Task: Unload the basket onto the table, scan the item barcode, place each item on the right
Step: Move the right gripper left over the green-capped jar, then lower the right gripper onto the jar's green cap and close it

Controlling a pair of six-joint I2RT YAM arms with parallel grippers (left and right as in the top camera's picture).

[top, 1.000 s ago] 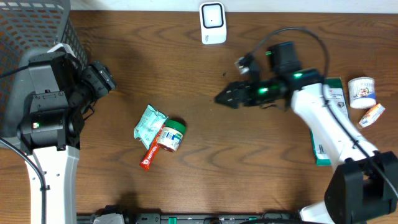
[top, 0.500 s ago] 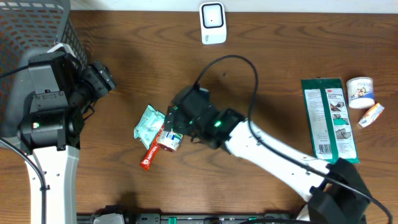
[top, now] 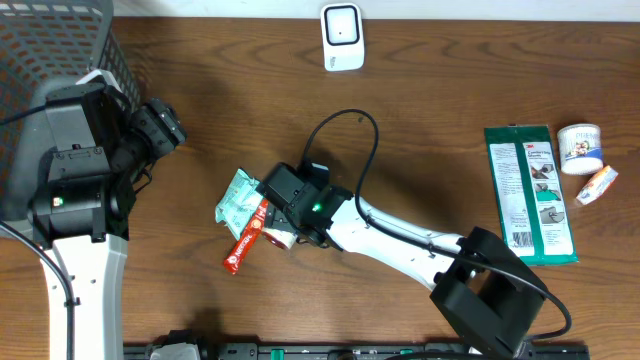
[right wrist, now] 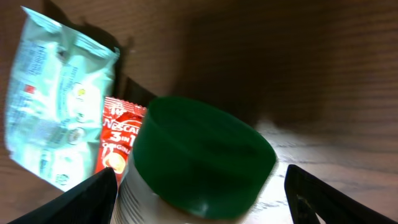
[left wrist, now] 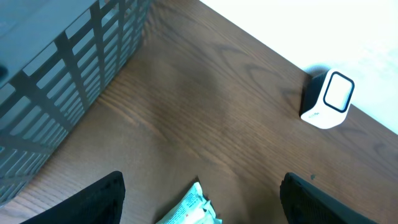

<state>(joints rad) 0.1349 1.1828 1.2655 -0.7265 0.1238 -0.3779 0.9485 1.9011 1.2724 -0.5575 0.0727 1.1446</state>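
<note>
A jar (right wrist: 138, 198) with a dark green lid (right wrist: 202, 158) fills the middle, sitting between the dark fingertips (right wrist: 93, 198) of the right hand (right wrist: 204, 200), which stand spread wide at the lower corners. Just left of the lid lies a red Nescafé 3 in 1 sachet (right wrist: 115, 140), and beside that a pale green packet (right wrist: 56, 99), all on the brown wooden table (right wrist: 292, 62).

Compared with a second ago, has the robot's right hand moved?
Yes. The right hand swung left: it was to the right of the white scanner, and now it is left of it, over the green-lidded jar.
</note>
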